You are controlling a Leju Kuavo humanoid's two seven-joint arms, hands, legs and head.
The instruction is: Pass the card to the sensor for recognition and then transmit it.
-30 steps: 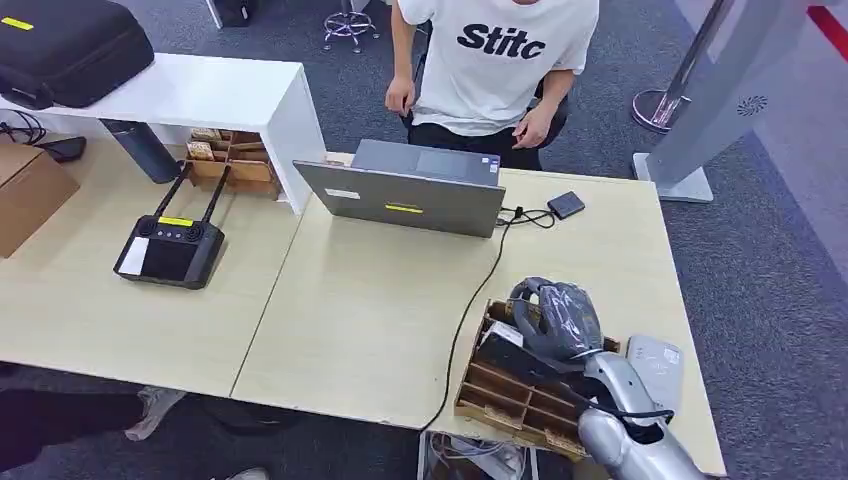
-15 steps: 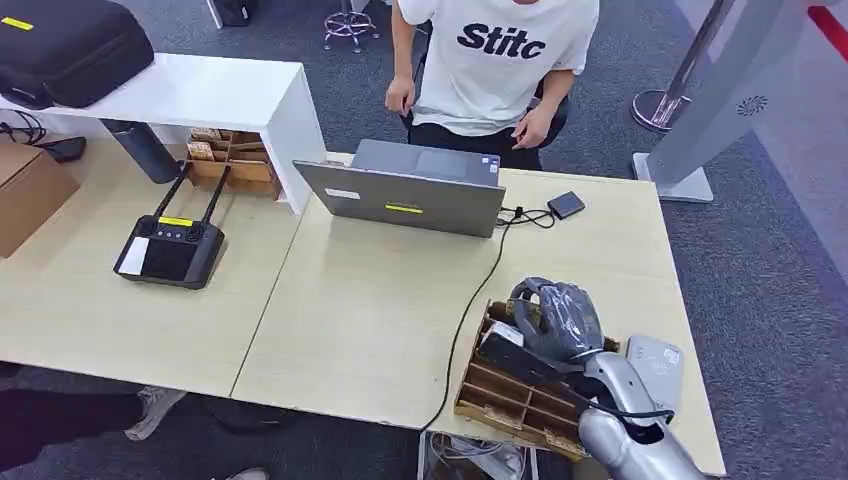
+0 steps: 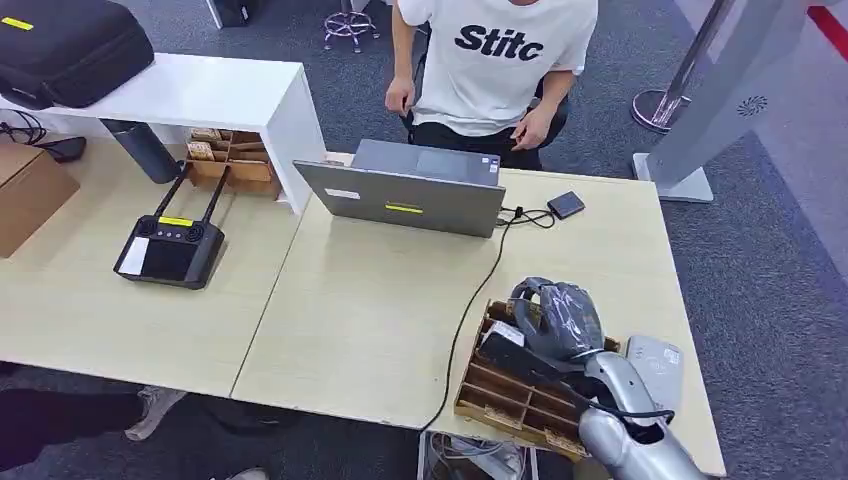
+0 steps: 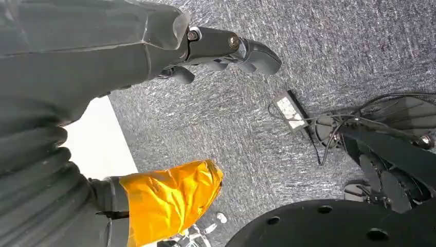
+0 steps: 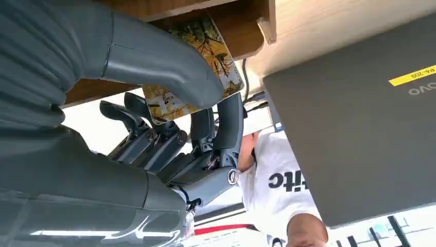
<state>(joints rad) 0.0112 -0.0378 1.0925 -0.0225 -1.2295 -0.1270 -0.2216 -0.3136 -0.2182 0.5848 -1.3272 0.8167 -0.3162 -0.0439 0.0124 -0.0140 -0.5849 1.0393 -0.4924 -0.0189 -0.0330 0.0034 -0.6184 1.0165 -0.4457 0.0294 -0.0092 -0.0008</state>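
A black remote controller (image 3: pixel 168 250) with two antennas lies on the left part of the bench (image 3: pixel 360 300), below a white shelf unit (image 3: pixel 200 95) that carries a black case (image 3: pixel 65 45). At the bench's far edge, near the middle, a grey laptop (image 3: pixel 405 195) stands open toward a seated person in a white T-shirt (image 3: pixel 495 60); a small black box (image 3: pixel 565 204) sits just right of it, its cable trailing to the near edge. At the near right corner a wooden slotted card holder (image 3: pixel 505 395) rests on the bench, with a white sensor device (image 3: pixel 657 365) just beside it at the right edge. The robot's right hand (image 3: pixel 555 318) hangs over the holder's far end; the right wrist view shows its thumb and fingers (image 5: pixel 226 123) pinching a leaf-patterned card (image 5: pixel 193 62) at the rim of the holder's wooden compartment (image 5: pixel 226 20). The left hand (image 4: pixel 226 49) hangs off the bench above grey carpet (image 4: pixel 329 46), its fingers held open and empty.
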